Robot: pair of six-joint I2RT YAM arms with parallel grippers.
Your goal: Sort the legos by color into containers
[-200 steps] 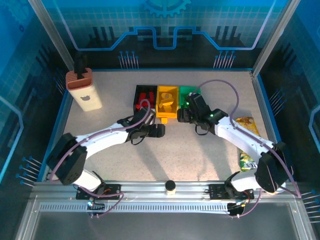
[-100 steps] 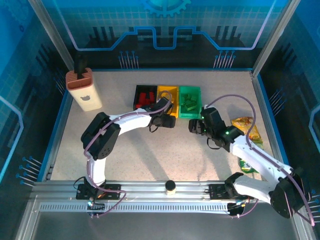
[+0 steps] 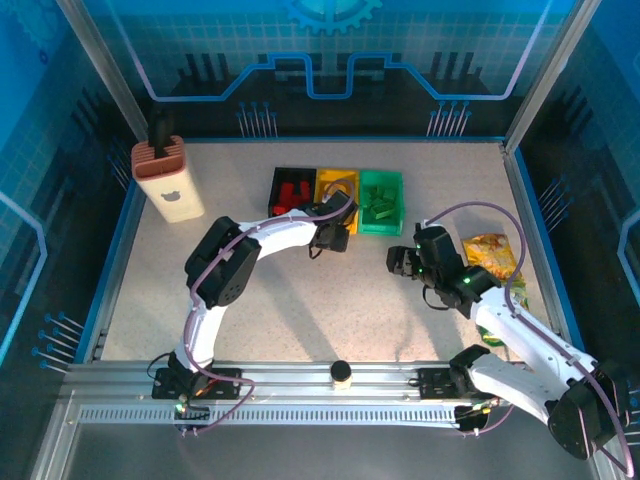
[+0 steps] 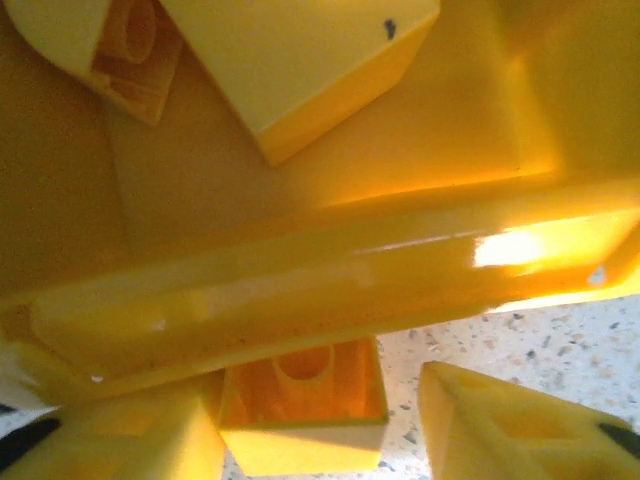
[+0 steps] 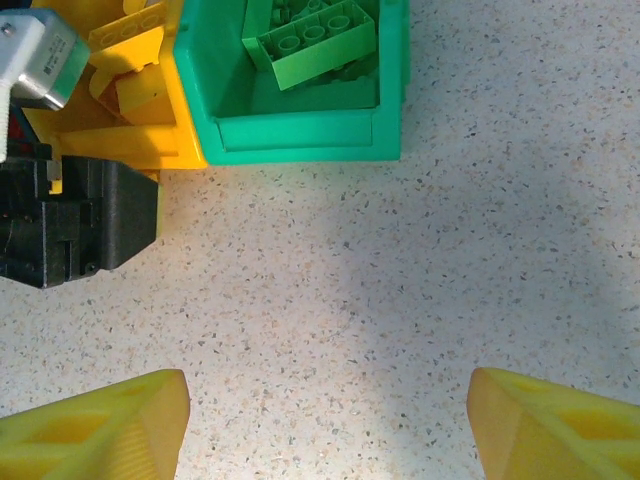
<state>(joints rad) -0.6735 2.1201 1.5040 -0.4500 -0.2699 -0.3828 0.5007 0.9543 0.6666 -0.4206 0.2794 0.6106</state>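
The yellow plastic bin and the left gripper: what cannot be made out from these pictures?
Yellow plastic bin: its near end; top external view, covered by the left arm's wrist.
Left gripper: nothing about its grip; left wrist view shows the small yellow brick between its open fingers, not yet gripped.
Red bricks in the black plastic bin: their number; top external view, too small.

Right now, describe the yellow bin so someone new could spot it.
At the far middle of the speckled table, three small bins stand in a row. The yellow bin is the centre one, with the black bin on its left and the green bin on its right. It is the only yellow one and holds yellow bricks.
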